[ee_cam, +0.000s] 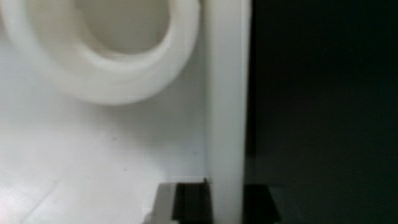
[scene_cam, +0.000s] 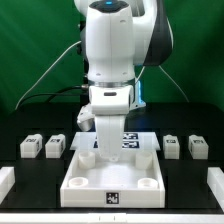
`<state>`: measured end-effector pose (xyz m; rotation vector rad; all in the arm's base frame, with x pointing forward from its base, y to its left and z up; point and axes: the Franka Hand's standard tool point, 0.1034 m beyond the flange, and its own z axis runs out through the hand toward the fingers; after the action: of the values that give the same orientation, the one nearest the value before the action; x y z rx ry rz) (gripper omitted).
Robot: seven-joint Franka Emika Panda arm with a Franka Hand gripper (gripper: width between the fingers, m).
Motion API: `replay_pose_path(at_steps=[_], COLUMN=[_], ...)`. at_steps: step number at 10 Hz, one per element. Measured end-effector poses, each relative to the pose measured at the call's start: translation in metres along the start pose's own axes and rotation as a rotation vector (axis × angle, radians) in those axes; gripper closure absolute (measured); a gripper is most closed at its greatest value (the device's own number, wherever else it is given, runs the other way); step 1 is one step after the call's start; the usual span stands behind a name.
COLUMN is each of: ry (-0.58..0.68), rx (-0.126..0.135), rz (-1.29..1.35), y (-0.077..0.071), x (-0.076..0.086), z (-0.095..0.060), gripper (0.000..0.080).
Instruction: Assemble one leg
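Note:
The large flat white panel (scene_cam: 112, 178) with a raised rim lies at the table's middle, a tag on its front wall. My gripper (scene_cam: 103, 148) reaches down onto its far rim, near the rim's middle. In the wrist view the two dark fingers (ee_cam: 189, 205) stand on either side of the panel's upright rim (ee_cam: 228, 100), with no gap showing, beside a round corner hole (ee_cam: 107, 50). Several small white legs stand on the table: two at the exterior view's left (scene_cam: 30, 147) (scene_cam: 55, 146) and two at its right (scene_cam: 171, 146) (scene_cam: 197, 147). None is held.
The marker board (scene_cam: 132, 139) lies just behind the panel, partly hidden by the arm. White blocks sit at the table's front corners (scene_cam: 5, 180) (scene_cam: 216, 182). A green backdrop stands behind.

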<state>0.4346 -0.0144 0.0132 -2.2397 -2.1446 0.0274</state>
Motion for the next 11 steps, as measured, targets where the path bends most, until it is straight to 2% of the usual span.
replay_pose_path(at_steps=[2,4,5,8,11], ry=[0.017,0.036,0.044,0.056,0.059], rx=[-0.016,-0.033,-0.039,-0.050,-0.027], rz=[-0.010,-0.029,-0.031,-0.023,-0.031], y=[0.020,0.043,0.048,0.058,0.059], x=[0.028,0.047,0.054,0.070,0.076], z=[-0.002,0.000,0.002,0.002,0.002], gripper=[0.0739,0.0739,0.0739,0.0739,0.0739])
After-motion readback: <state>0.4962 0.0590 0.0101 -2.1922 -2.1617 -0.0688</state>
